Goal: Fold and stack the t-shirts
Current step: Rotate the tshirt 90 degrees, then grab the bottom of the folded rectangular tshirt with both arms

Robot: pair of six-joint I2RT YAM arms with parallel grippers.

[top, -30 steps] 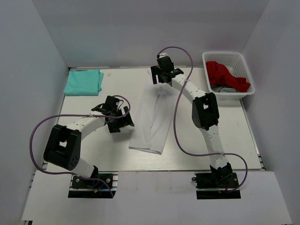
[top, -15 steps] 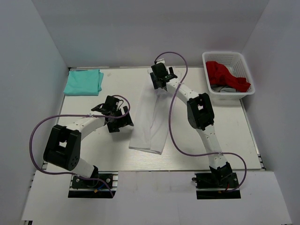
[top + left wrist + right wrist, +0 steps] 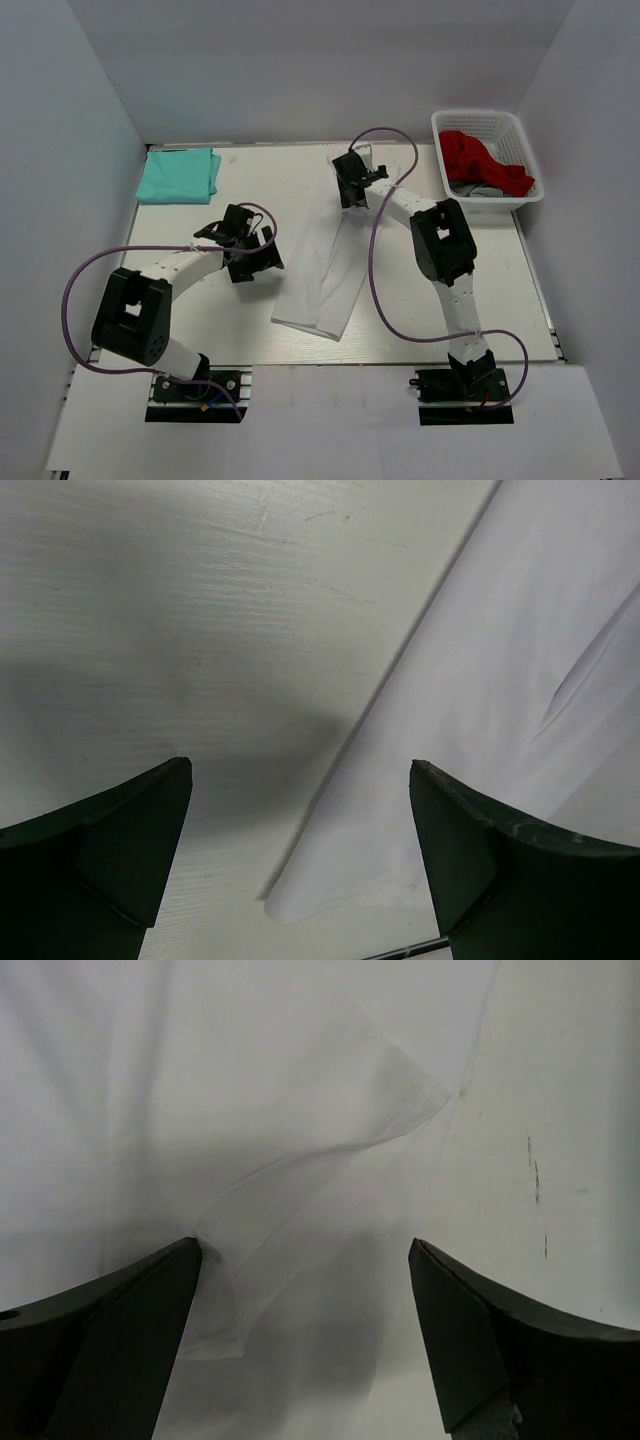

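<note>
Centrally, the white shirt is seen laid out as a long folded strip on the table, while the teal shirt is seen folded at the 10 o'clock corner. The right gripper, jaws apart, is held over the strip's 12 o'clock end, where a loose fold is raised. The left gripper, likewise spread, is poised at the strip's 9 o'clock edge.

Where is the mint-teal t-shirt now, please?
In the top view, the mint-teal t-shirt lies folded at the far left corner of the table, beyond the left gripper.
</note>
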